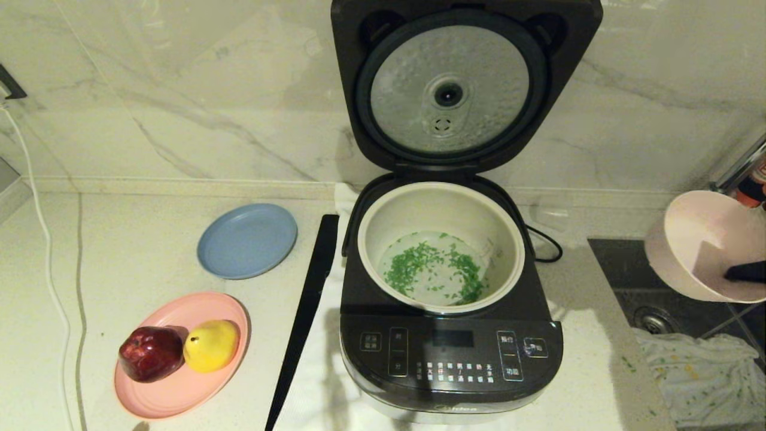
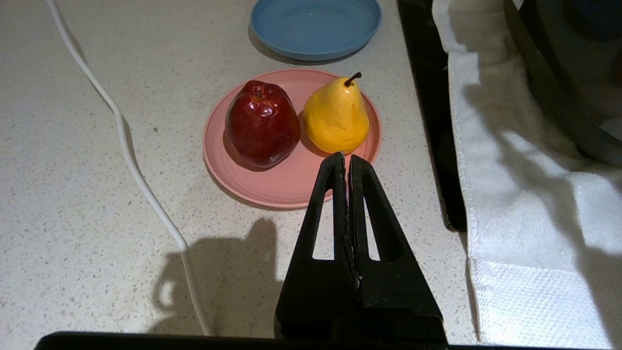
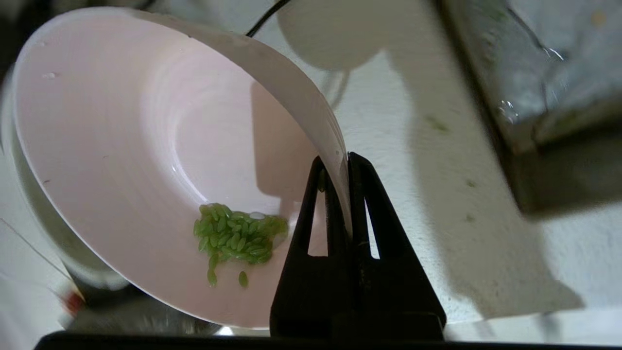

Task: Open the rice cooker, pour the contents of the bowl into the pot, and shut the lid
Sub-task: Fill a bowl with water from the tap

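The rice cooker stands in the middle of the counter with its lid swung up, silver underside facing me. Green bits and white grains of the contents lie on the floor of the cream pot. To the cooker's right, over the sink edge, the pale pink bowl hangs tilted. My right gripper is shut on its rim, one finger inside. A small clump of green contents clings inside the bowl. My left gripper is shut and empty, low over the counter near the fruit plate.
A blue plate and a pink plate with a red apple and yellow pear sit left of the cooker. A black strip and white towel flank it. A white cable runs far left. A sink with a cloth lies right.
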